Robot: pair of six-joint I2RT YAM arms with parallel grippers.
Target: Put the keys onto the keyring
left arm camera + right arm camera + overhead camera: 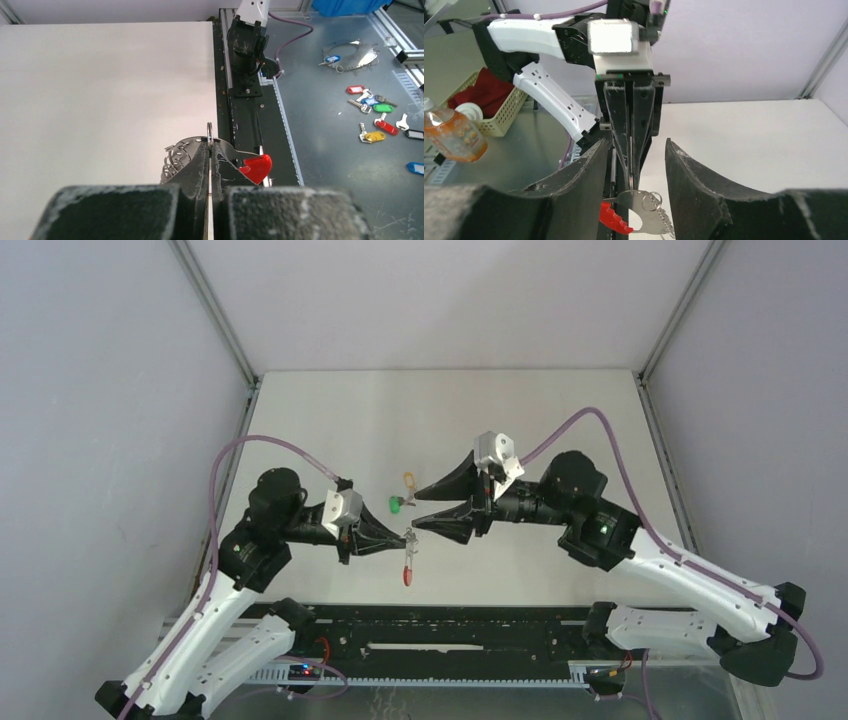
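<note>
Right, from here I see the left gripper pressed together on the keyring, pinching its thin grey loop by the top edge. The ring hangs edge-on below the fingertips, with its red section on one side of the grip and the small wire loops on the other.

The right gripper is spread. One finger stands to each side of the left gripper's tip, and the keyring sits low in the gap between them. I cannot tell whether either finger touches the ring.

Both keys lie loose on the white table, not on the ring. The green key is just beyond the keyring, near the right gripper's upper finger. The yellow-orange key is a little farther beyond it.

On the near side of the keyring, the table's edge and the black rail are close, so room is tight there. On the far side, past the keys, the white surface runs on well towards the back wall.
</note>
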